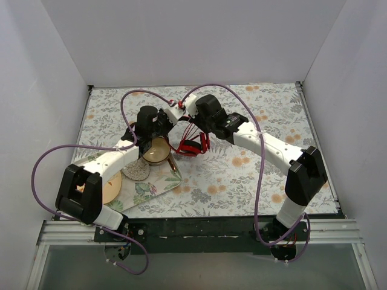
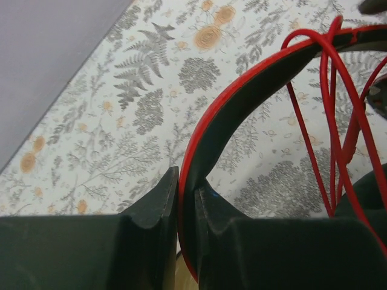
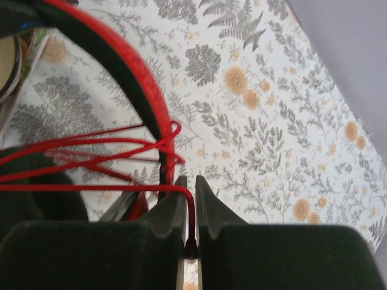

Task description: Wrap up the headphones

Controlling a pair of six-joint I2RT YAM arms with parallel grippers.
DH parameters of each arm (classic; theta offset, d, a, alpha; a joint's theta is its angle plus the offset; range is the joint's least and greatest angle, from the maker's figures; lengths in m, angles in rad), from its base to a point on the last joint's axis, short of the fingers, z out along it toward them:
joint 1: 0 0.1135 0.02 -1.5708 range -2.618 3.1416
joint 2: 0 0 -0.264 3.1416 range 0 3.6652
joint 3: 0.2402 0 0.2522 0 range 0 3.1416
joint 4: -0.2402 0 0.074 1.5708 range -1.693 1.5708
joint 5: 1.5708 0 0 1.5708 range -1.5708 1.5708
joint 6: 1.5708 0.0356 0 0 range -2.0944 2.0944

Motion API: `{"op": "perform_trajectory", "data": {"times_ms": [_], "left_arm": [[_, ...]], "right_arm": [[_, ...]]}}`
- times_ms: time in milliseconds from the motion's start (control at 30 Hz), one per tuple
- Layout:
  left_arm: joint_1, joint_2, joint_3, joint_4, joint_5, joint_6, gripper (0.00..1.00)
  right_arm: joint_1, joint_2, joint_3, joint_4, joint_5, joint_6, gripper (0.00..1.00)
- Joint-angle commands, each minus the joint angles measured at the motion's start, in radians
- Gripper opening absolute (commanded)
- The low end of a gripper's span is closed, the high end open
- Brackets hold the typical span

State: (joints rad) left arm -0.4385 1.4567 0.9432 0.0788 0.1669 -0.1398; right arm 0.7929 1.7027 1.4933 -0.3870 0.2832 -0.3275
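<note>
ok, my left gripper point(image 2: 186, 186) is clamped nearly closed on the black-lined headband point(image 2: 242, 99). the headphones point(image 1: 192, 145) hang between the two grippers. my right gripper point(image 3: 190, 184) is pinched tight on the thin red cable point(image 3: 91, 188), which loops over the band just ahead of its tips. open floral tabletop point(image 2: 121, 121) lies beyond both. there's a grey wall point(image 2: 48, 54) off the left gripper's left side. a brown bowl point(image 1: 156, 151) sits close behind and below it.
</note>
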Motion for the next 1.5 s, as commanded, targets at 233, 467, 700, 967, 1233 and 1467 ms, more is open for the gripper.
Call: {"op": "perform_trajectory", "data": {"times_ms": [233, 467, 700, 967, 1233, 1467], "left_arm": [[-0.011, -0.072, 0.034, -0.2, 0.319, -0.076, 0.0], [0.012, -0.015, 0.085, -0.194, 0.388, -0.207, 0.0], [0.011, 0.076, 0.114, -0.182, 0.391, -0.248, 0.0], [0.001, 0.209, 0.115, -0.113, 0.29, -0.28, 0.0], [-0.012, 0.307, 0.117, -0.019, 0.191, -0.313, 0.06], [-0.014, 0.373, 0.14, -0.027, 0.171, -0.296, 0.24]], "right_arm": [[-0.144, -0.112, -0.315, 0.485, 0.245, -0.179, 0.01], [-0.179, -0.201, -0.536, 0.595, -0.047, -0.036, 0.01], [-0.185, -0.184, -0.634, 0.669, -0.144, 0.083, 0.01], [-0.193, -0.091, -0.637, 0.53, -0.179, 0.225, 0.01], [-0.193, -0.029, -0.637, 0.496, -0.183, 0.301, 0.01], [-0.193, 0.044, -0.59, 0.473, -0.21, 0.298, 0.01]]}}
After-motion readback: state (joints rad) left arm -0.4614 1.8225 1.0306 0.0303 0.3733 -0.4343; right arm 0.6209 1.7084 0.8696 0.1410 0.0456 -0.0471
